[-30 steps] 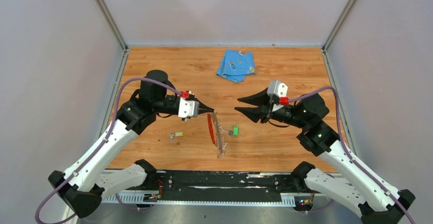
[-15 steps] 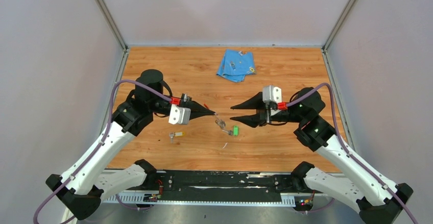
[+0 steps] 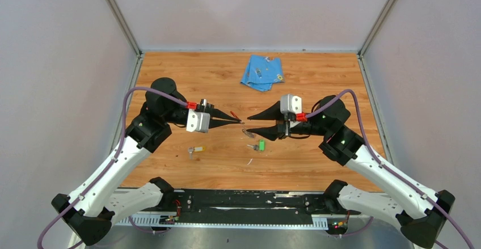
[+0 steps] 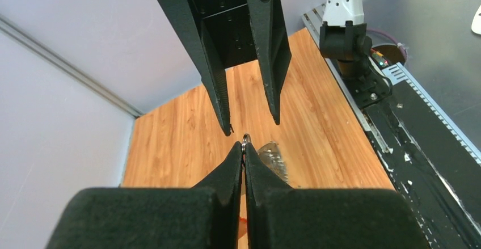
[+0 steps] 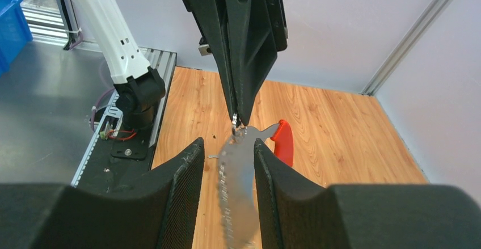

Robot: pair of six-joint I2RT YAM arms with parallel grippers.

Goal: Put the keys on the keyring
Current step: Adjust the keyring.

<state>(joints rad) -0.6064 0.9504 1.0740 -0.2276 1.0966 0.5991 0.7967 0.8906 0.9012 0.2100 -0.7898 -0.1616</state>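
Observation:
My left gripper (image 3: 240, 121) is shut on the small metal ring (image 4: 245, 138) of the keyring and holds it above the table. The keyring's flat silvery piece (image 5: 238, 186) with its red strip (image 5: 283, 141) hangs from the ring. It hangs between the open fingers of my right gripper (image 3: 248, 124), which faces the left one tip to tip. The yellow-headed key (image 3: 197, 150) lies on the table below the left gripper. The green-headed key (image 3: 261, 145) lies below the right gripper. In the wrist views the left gripper (image 4: 244, 145) is closed and the right gripper (image 5: 228, 142) is open.
A folded blue cloth (image 3: 262, 72) lies at the back of the wooden table (image 3: 317, 164). Grey walls stand on three sides. A black rail (image 3: 244, 201) with the arm bases runs along the near edge.
The left gripper turned and rose a little, carrying the hanging keyring up with it. The right gripper moved left until its open fingers came around the keyring.

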